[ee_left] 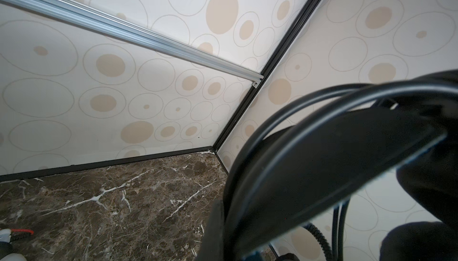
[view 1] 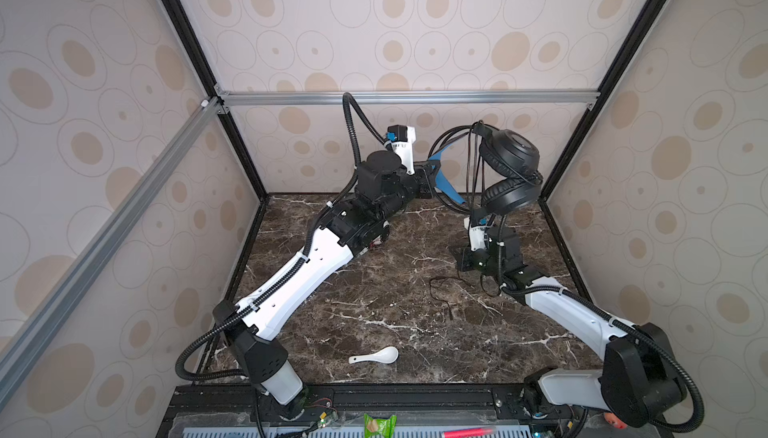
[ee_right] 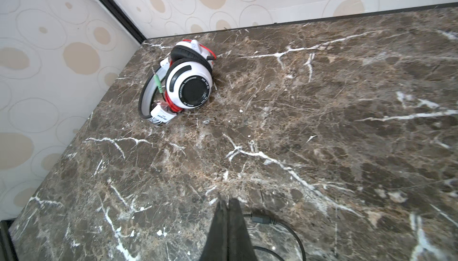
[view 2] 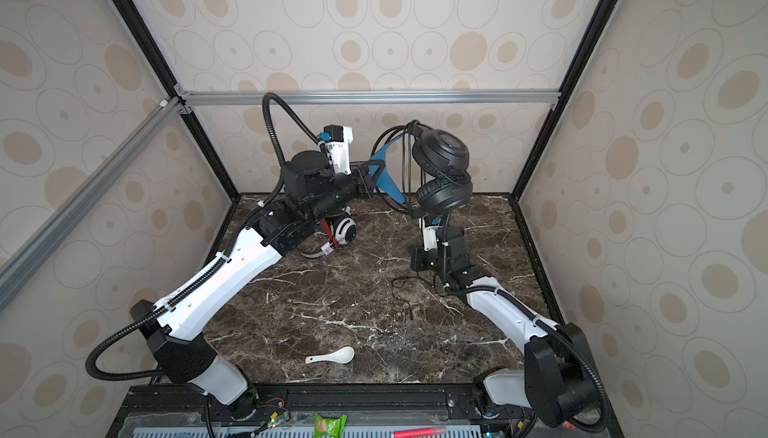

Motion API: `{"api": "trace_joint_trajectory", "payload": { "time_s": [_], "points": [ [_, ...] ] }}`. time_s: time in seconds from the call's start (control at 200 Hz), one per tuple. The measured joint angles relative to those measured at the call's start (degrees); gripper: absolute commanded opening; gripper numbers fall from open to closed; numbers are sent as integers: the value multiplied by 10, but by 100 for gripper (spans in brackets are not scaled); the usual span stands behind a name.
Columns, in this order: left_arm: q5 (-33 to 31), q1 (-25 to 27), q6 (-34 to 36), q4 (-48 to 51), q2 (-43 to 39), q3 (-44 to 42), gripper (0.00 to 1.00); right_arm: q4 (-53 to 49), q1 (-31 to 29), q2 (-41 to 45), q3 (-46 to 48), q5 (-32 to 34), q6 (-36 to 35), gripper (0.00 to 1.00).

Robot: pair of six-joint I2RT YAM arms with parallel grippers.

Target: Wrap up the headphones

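Black headphones (view 1: 509,197) are up in the air over the back right of the counter (view 1: 374,303). My left gripper (view 1: 430,182) is clamped on the blue-lined headband (view 1: 446,176), with the ear cups (view 1: 511,153) on the side away from it. The black cord (view 1: 471,174) hangs in several strands from the top of the band toward the counter, so I'd guess a few turns are already on. The loose tail lies flat on the counter by my right gripper (ee_right: 226,200). Key relation: the plug (ee_right: 260,219) sits just beside the right gripper's tips, not between them, long axis roughly crosswise to the fingers (ee_right: 219,225). Right gripper is closed, fingers together, nothing visibly pinched, low over the counter below the hanging cups. Right arm is the nearer one to the tail; left is busy holding. My read of the next move: open, shift sideways, take the cord just behind the plug. White headphones (ee_right: 189,84) lie in the far left corner with the red cord (ee_right: 171,101) bundled on them, well apart from the right gripper.
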State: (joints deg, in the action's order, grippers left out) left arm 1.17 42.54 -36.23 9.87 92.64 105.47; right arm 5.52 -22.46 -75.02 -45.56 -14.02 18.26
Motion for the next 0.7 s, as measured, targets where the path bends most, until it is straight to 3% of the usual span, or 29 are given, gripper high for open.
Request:
{"api": "trace_joint_trajectory", "payload": {
  "time_s": [0.27, 0.53, 0.7],
  "points": [
    [-7, -2, -22, -7, 12, 0, 0, 57, -54, -23, 17, 1, 37, 0],
    [-10, -2, -33, -13, 14, 0, 0, 96, -57, -37, 24, 0, 57, 0],
    [-46, -2, -29, -11, 13, 0, 0, 96, -60, -37, 24, 1, 59, 0]
  ]
}}
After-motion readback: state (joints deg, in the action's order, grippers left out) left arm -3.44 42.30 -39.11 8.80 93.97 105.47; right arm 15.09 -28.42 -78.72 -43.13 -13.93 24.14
